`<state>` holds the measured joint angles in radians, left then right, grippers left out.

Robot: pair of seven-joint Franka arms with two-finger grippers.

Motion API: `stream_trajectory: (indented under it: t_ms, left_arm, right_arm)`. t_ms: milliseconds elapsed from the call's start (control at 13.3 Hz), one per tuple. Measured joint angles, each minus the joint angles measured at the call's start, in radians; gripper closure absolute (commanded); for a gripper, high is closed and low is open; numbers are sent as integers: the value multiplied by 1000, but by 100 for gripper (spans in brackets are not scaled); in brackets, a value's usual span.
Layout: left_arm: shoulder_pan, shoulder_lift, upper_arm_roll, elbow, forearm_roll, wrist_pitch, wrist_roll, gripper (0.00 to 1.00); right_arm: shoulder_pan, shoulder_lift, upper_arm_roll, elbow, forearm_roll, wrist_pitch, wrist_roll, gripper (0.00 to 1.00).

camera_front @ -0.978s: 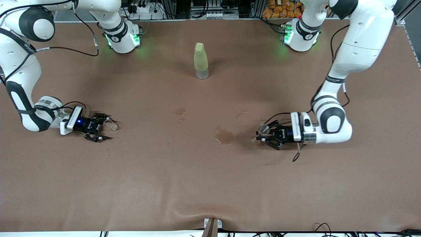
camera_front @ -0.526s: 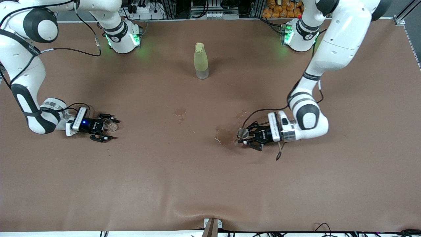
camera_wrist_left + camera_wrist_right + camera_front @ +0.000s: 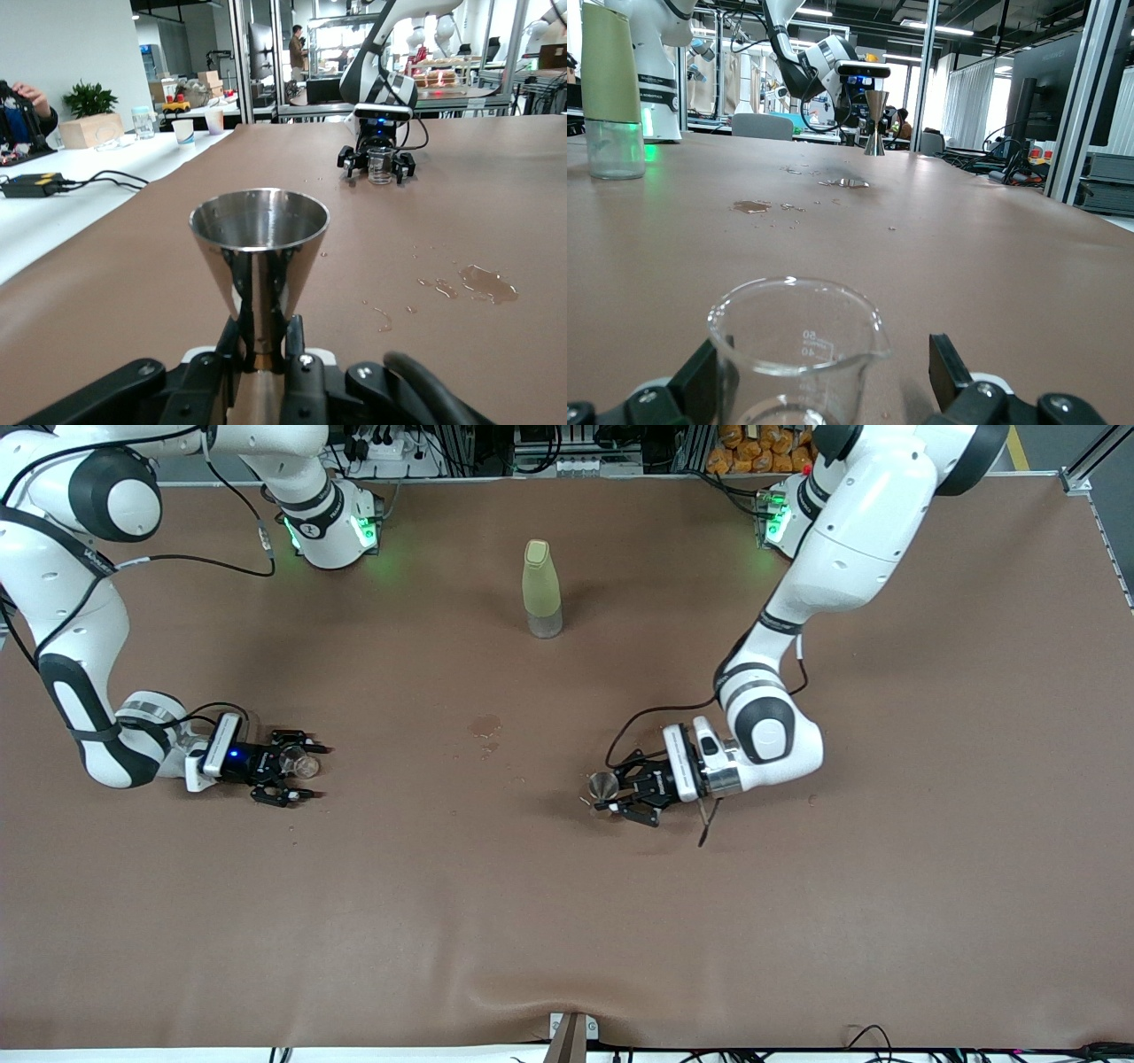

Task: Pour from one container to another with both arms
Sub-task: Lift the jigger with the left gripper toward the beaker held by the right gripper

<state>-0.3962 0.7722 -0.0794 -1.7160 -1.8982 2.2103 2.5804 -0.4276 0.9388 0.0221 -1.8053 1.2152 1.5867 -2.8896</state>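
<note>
Gleaming silver jigger (image 3: 258, 257) upright; clear glass cup (image 3: 796, 351) bears printed marks.

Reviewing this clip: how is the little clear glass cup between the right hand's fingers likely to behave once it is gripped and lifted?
The glass cup is probably rigid but fragile: its wall looks thin and clear. Its smooth surface may slip between the open right hand's fingers, which stand on either side of it. It looks small and empty, so likely light, and easily tipped by a nudge.

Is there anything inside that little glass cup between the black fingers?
The glass cup looks empty down to the picture's edge; its bottom is cut off. It stands on the table between the right gripper's open fingers.
</note>
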Motion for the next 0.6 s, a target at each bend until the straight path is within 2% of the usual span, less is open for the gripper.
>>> stream_trajectory:
  t_ms: [301, 451, 602]
  left_arm:
    - [-42, 26, 0, 4, -66, 41, 0, 100]
    - [-50, 27, 0, 10, -85, 52, -5, 100]
    - [-67, 27, 0, 30, -89, 91, -28, 100]
  right_arm:
    - [5, 0, 0, 0, 0, -1, 0, 70]
    - [5, 0, 0, 0, 0, 0, 0, 83]
    - [6, 0, 0, 0, 0, 0, 0, 89]
